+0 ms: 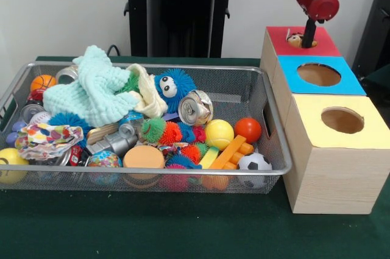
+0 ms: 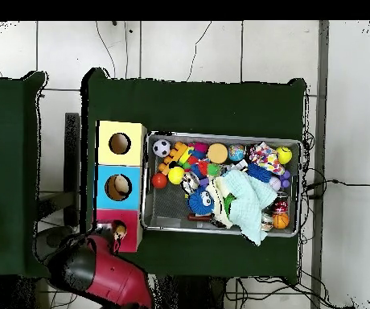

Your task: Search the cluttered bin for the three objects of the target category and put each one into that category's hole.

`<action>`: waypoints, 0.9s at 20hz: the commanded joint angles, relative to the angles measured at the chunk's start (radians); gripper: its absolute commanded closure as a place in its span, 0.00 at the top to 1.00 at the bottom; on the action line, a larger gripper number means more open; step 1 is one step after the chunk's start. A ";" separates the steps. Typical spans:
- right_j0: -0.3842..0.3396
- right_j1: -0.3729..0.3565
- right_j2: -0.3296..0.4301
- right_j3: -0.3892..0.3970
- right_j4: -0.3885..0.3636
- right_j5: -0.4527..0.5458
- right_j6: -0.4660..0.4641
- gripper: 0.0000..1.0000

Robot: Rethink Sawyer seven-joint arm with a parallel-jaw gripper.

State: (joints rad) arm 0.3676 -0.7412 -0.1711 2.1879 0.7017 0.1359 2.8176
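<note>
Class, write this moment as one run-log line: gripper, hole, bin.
gripper: at red-topped box, fingers unclear | hole: small object sits in it | bin: still cluttered with balls, cans, cloths

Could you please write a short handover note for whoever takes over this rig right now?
Gripper: over the red-topped box, its tip reaching down into the hole; open or shut cannot be told.
A small object sits in that hole, its top showing at the opening.
The bin stands beside the three boxes, still full of clutter: balls, spiky toys, a crushed can, a pale green cloth.
Done: apparently one object brought to the hole.
Left: see that it drops through, then search the bin for the remaining targets.
</note>
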 commanded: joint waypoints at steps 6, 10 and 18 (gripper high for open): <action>-0.047 0.185 0.164 -0.018 0.053 -0.125 0.216 0.00; -0.066 0.193 0.173 -0.006 0.039 -0.139 0.200 0.00; -0.092 0.168 0.197 0.010 0.029 -0.131 0.191 0.00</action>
State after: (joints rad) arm 0.3353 -0.6357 -0.1037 2.1902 0.7090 0.0388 2.8176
